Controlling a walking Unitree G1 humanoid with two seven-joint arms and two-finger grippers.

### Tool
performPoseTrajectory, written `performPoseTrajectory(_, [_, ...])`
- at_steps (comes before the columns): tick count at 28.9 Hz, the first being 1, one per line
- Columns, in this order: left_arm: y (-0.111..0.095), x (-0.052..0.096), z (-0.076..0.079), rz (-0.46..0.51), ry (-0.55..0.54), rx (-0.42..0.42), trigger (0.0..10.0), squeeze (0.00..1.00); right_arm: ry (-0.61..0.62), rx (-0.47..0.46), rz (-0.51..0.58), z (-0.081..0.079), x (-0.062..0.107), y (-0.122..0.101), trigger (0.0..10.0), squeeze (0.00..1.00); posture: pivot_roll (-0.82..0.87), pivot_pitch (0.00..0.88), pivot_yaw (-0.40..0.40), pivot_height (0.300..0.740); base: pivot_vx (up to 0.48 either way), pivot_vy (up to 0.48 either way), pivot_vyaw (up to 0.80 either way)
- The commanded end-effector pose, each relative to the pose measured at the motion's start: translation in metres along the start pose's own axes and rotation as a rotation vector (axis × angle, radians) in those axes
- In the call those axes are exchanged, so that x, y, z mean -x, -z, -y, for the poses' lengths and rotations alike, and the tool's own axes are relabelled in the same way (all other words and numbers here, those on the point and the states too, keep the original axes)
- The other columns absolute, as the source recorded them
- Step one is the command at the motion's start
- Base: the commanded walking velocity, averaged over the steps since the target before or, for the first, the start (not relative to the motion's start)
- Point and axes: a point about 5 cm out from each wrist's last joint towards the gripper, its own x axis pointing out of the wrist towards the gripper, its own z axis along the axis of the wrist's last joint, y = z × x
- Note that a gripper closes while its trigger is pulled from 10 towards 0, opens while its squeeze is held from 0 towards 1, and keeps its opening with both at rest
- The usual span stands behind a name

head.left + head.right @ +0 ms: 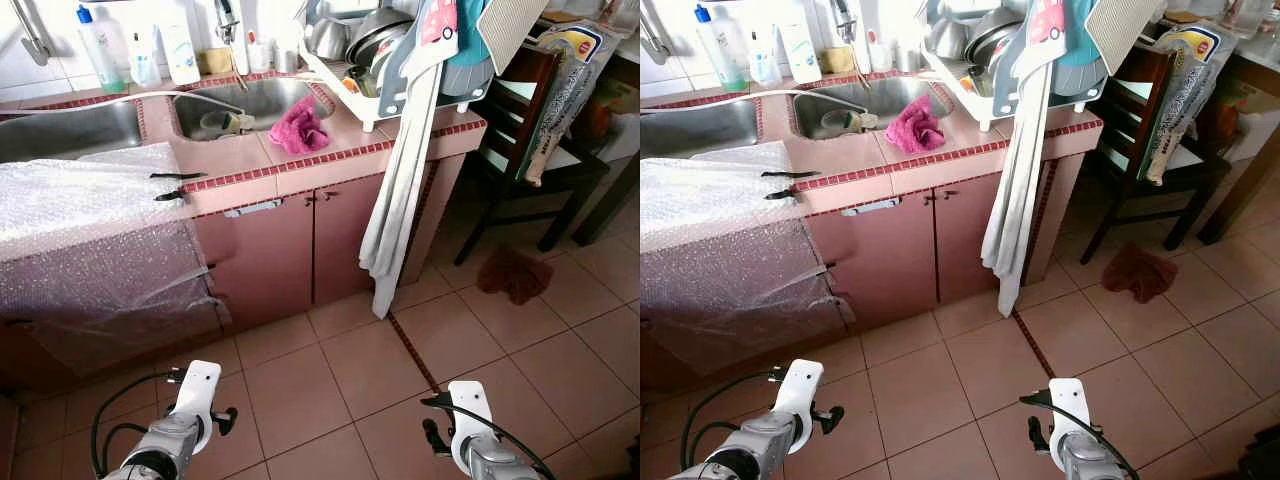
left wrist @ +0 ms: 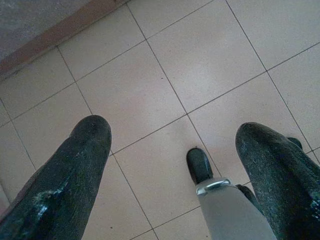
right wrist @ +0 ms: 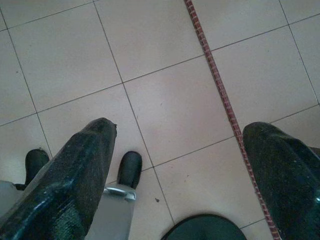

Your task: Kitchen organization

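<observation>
Approach stage: left gripper [image 2: 170,165] and right gripper [image 3: 180,165] hang low over the floor tiles [image 1: 330,380], fingers spread, empty. Pink cloth [image 1: 298,126] lies on the sink [image 1: 250,100] rim, well apart. Risk: the long towel [image 1: 400,190] hanging off the dish rack [image 1: 380,90] could snag an arm, toppling dishes.

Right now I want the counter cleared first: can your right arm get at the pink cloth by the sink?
Probably not from here. The pink cloth lies up on the counter beside the sink, while the right gripper hangs low over the floor tiles, open, well short of the cabinet. Stepping closer looks needed.
</observation>
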Motion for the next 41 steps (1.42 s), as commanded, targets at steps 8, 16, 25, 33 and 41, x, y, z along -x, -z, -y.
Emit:
performPoseTrajectory(8, [-0.025, -0.002, 0.011, 0.055, -0.028, 0.130, 10.0, 0.00, -0.056, -0.210, 0.038, -0.023, -0.005, -0.033, 10.0, 0.00, 0.04, 0.000, -0.025, 0.740, 0.000, 0.000, 0.00])
performPoseTrajectory(16, [-0.022, -0.002, 0.010, 0.048, -0.034, 0.116, 10.0, 0.00, -0.058, -0.213, 0.033, -0.024, -0.005, -0.034, 10.0, 0.00, 0.04, 0.000, -0.021, 0.740, 0.000, 0.000, 0.00])
performPoseTrajectory(25, [-0.037, -0.002, 0.011, 0.121, -0.020, 0.058, 10.0, 0.00, 0.000, -0.180, 0.090, -0.013, -0.004, -0.038, 10.0, 0.00, 0.03, 0.000, -0.018, 0.740, 0.000, 0.000, 0.00])
performPoseTrajectory(33, [-0.076, 0.005, 0.015, 0.313, 0.123, -0.063, 10.0, 0.00, -0.026, -0.203, 0.217, 0.018, 0.000, -0.054, 10.0, 0.00, 0.01, 0.000, 0.007, 0.740, 0.000, 0.000, 0.00])
performPoseTrajectory(41, [-0.086, 0.017, -0.006, 0.526, 0.087, -0.010, 10.0, 0.00, -0.084, -0.183, 0.401, 0.036, 0.011, -0.070, 10.0, 0.00, -0.02, 0.000, 0.014, 0.740, 0.000, 0.000, 0.00])
